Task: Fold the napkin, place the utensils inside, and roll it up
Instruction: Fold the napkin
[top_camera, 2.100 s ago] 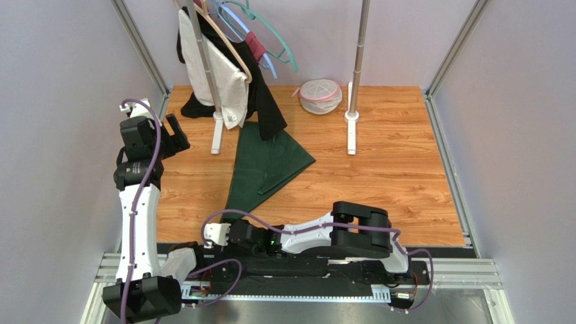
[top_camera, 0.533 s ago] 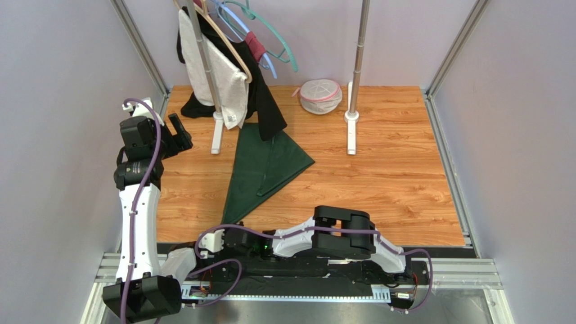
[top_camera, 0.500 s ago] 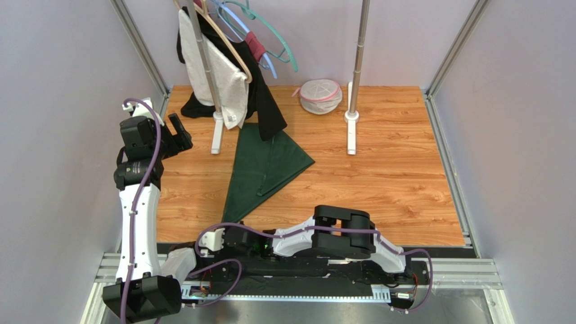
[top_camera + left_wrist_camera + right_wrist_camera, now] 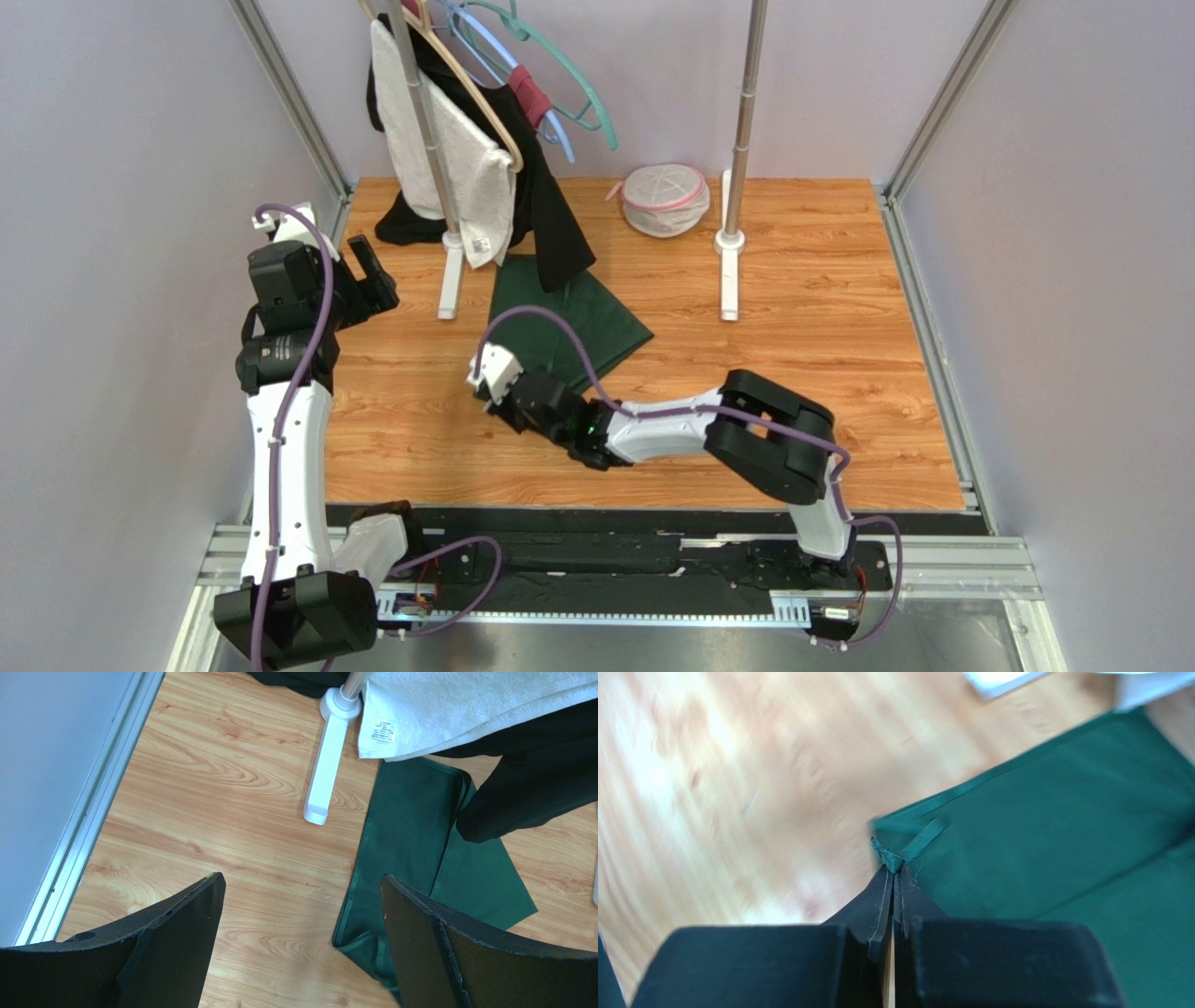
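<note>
Top external: the dark green napkin (image 4: 568, 315) lies on the wood counter (image 4: 842, 364), left of centre. Its far edge is under a hanging black garment (image 4: 554, 231), just beside the clothes rack's left foot (image 4: 450, 280). The rack's right foot (image 4: 728, 273) stands well apart to the right. A white mesh bag (image 4: 664, 199) with pink trim sits near the back edge.

The widest bare wood I see runs from the napkin's right point to the right rail (image 4: 926, 336). The left side is tight. My left end effector (image 4: 368, 280) hovers near the left edge, fingers spread wide, nothing between them.

My right end effector (image 4: 491, 381) is over the napkin's near end. Right wrist view, blurred: its jaws are clamped on a hemmed corner and the cloth trails off to the right.

Only writing: a small sewn tag (image 4: 382, 731) on the white towel (image 4: 477, 700), print too small to read.

The napkin is plain, with a stitched hem and one fold line running lengthwise.
</note>
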